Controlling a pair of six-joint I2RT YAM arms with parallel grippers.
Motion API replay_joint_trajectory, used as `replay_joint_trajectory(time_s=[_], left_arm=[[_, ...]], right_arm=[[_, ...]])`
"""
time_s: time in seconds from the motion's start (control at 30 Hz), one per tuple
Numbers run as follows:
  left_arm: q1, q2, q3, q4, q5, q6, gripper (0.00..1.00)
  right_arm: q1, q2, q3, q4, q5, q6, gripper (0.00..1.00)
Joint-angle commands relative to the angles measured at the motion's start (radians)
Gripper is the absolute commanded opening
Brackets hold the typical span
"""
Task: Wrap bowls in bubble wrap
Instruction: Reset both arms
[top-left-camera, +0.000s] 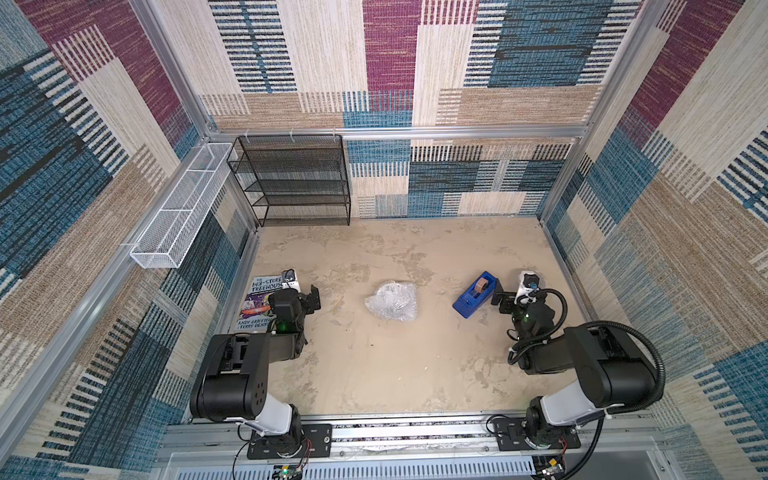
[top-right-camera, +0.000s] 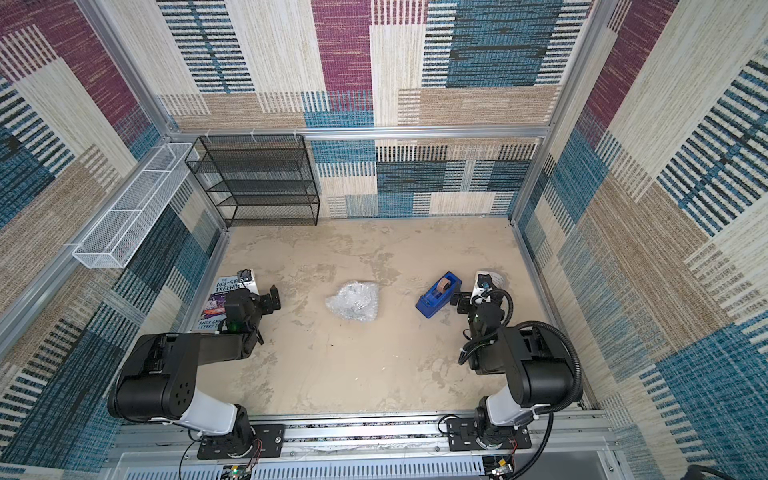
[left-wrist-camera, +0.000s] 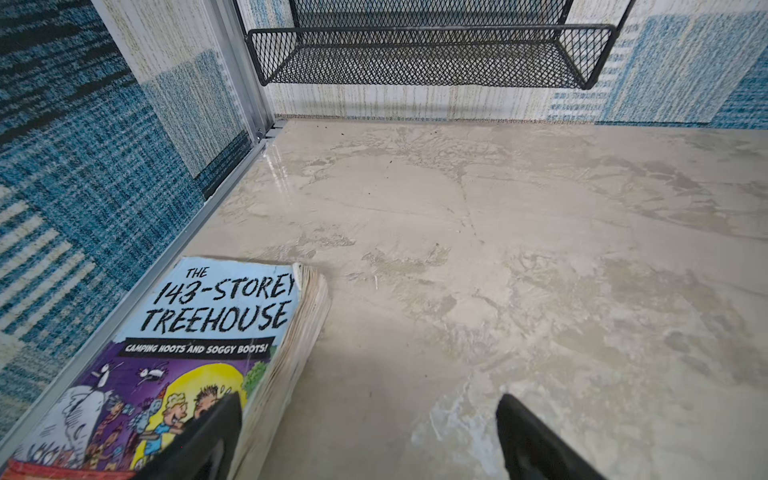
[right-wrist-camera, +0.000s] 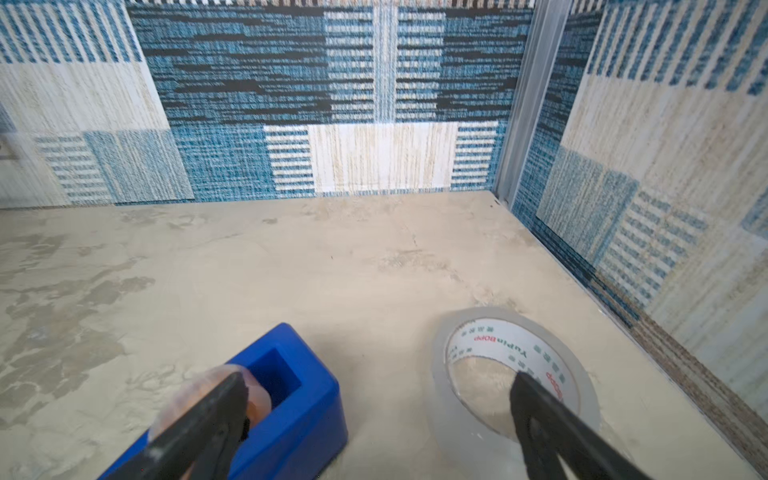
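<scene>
Bubble wrap (top-left-camera: 390, 301) is lying crumpled rightward of your left gripper (top-left-camera: 312, 297) and leftward of your right gripper (top-left-camera: 498, 300), lefty sitting slightly nearer. Both are gaping open, holding nothing.

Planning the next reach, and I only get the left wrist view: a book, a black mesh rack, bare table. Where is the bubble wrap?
Observer: The bubble wrap lies crumpled in a bundle in the middle of the table, nothing touching it.
Operator: Any bowl showing?
Observer: No bare bowl anywhere; whether one sits inside the bundle I cannot tell.
Operator: And the right side?
Observer: The right gripper is open beside a blue tape dispenser and a clear tape roll, holding neither.
</scene>
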Motion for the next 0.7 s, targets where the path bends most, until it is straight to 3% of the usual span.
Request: replay_joint_trajectory(time_s=[0.0,0.27,0.67], left_arm=[[-0.002,0.001,0.0,0.03,0.012,-0.008,0.99],[-0.002,0.002,0.001,0.029,0.011,-0.009,0.99],[-0.013,-0.012,-0.039,0.078,-0.021,-0.005,0.99]], right_arm=[[0.0,0.003,0.003,0.066,-0.041,0.011,0.99],[-0.013,0.015,0.041,-0.005,-0.076,0.018,0.99],[-0.013,-0.007,0.002,0.051,-0.11,-0.004,0.99]])
